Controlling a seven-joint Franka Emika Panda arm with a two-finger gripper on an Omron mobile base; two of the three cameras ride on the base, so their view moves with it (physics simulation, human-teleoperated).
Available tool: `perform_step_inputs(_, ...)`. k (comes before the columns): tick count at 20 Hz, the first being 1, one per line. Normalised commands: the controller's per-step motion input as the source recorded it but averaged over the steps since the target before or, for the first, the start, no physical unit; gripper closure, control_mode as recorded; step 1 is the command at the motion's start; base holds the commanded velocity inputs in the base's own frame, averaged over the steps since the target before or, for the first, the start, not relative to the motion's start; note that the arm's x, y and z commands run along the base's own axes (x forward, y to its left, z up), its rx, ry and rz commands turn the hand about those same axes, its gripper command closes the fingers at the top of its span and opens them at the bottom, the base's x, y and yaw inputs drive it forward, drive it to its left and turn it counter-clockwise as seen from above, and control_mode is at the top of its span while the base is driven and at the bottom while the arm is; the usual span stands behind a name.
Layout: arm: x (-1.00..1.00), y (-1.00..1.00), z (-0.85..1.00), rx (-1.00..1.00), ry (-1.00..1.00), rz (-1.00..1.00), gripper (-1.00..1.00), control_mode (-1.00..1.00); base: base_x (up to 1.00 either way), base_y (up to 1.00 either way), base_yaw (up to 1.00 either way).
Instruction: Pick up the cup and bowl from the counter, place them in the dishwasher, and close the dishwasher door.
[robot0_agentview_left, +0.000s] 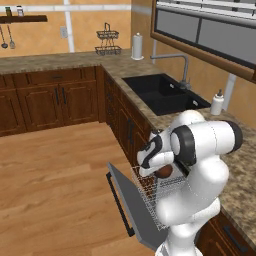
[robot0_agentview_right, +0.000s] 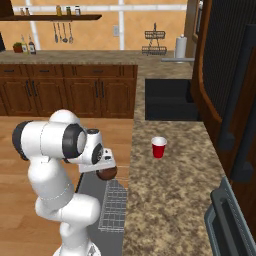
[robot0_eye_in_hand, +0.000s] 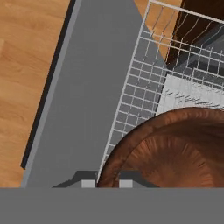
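The dark reddish-brown bowl (robot0_eye_in_hand: 175, 148) hangs just above the white wire rack (robot0_eye_in_hand: 140, 87) of the dishwasher. My gripper (robot0_eye_in_hand: 103, 183) is shut on its rim. From the base views the bowl (robot0_agentview_left: 164, 172) (robot0_agentview_right: 106, 173) shows under the hand, over the rack (robot0_agentview_left: 160, 194) (robot0_agentview_right: 115, 205). The grey dishwasher door (robot0_agentview_left: 131, 202) (robot0_agentview_right: 91, 192) (robot0_eye_in_hand: 83, 96) is dropped open toward the floor. The red cup (robot0_agentview_right: 158, 147) stands upright on the speckled counter (robot0_agentview_right: 170, 200), to the right of the gripper (robot0_agentview_right: 102, 169).
A black sink (robot0_agentview_left: 160, 92) (robot0_agentview_right: 167, 100) with a faucet is set in the counter beyond the dishwasher. A soap bottle (robot0_agentview_left: 217, 103) stands beside it. A grey toaster oven (robot0_agentview_right: 227, 220) sits at the near right. Wooden floor (robot0_agentview_left: 60, 175) spreads to the left of the door.
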Motion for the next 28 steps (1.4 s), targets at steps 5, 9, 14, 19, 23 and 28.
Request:
perform_step_inputs(5,0.48,0.0,-0.45,-0.04,0.0,0.0,1.0,-1.0,0.0,0.0,0.0)
perform_step_inputs(9,0.4,-0.02,-0.42,-0.03,0.0,0.0,1.0,-1.0,0.0,0.0,0.0)
perform_step_inputs(14,0.37,-0.13,-0.25,0.0,0.03,0.0,1.0,-1.0,0.0,0.0,0.0)
perform_step_inputs(19,0.42,-0.11,-0.37,-0.02,0.03,0.0,1.0,-1.0,0.0,0.0,0.0)
perform_step_inputs(23,0.47,-0.02,-0.47,-0.04,0.02,0.0,1.0,-1.0,0.0,0.0,0.0)
perform_step_inputs(28,0.4,-0.02,-0.58,-0.07,0.01,0.0,1.0,-1.0,0.0,0.0,0.0)
